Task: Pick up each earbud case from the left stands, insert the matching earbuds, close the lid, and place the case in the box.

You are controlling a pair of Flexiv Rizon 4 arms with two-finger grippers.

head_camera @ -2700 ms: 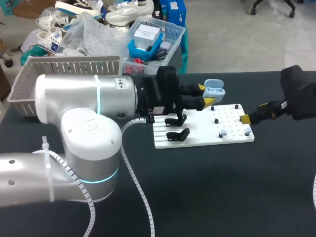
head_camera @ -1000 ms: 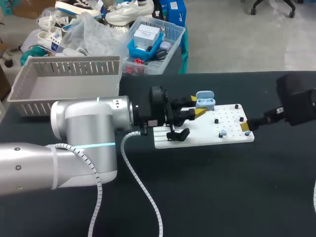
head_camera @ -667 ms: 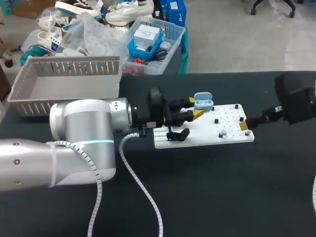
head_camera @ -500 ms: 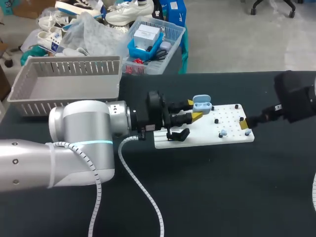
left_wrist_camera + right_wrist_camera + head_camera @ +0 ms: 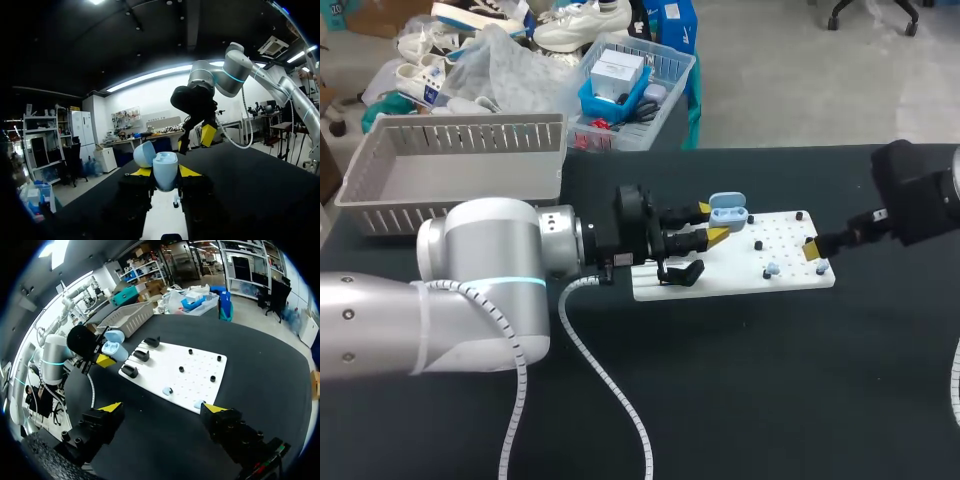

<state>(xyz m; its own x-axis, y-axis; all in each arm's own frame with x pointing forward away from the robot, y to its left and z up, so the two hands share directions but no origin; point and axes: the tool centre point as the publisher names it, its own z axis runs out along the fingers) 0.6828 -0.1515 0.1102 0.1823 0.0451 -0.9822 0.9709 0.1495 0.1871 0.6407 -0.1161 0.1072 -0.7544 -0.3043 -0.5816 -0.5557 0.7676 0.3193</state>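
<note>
The earbud case (image 5: 728,211) is pale blue, small and rounded, with its lid hinged up and open. From here I cannot tell whether anything sits inside it. It is held up off the counter (image 5: 740,380), over the far left part of the white board (image 5: 720,283).

The left hand (image 5: 712,222) has its two yellow tips pressed against the case from either side, clamped on its lower half. In the left wrist view the case (image 5: 165,170) stands upright between those fingers (image 5: 142,172), with the lid tipped back to one side.

The right hand (image 5: 813,250) is low at the board's right end with its fingers spread wide, gripping nothing. In its own wrist view the two yellow tips (image 5: 215,408) stand well apart. One pale blue earbud (image 5: 199,404) lies just beside one tip at the board's near edge, and I cannot tell if they touch. A second earbud (image 5: 167,390) rests on the board between the fingers' line and the rows of black pegs (image 5: 190,351).

Three black stands (image 5: 141,355) sit on the board's left part, below and beside the held case.

A grey slatted basket (image 5: 450,165) stands at the counter's far left corner, well apart from the case.
</note>
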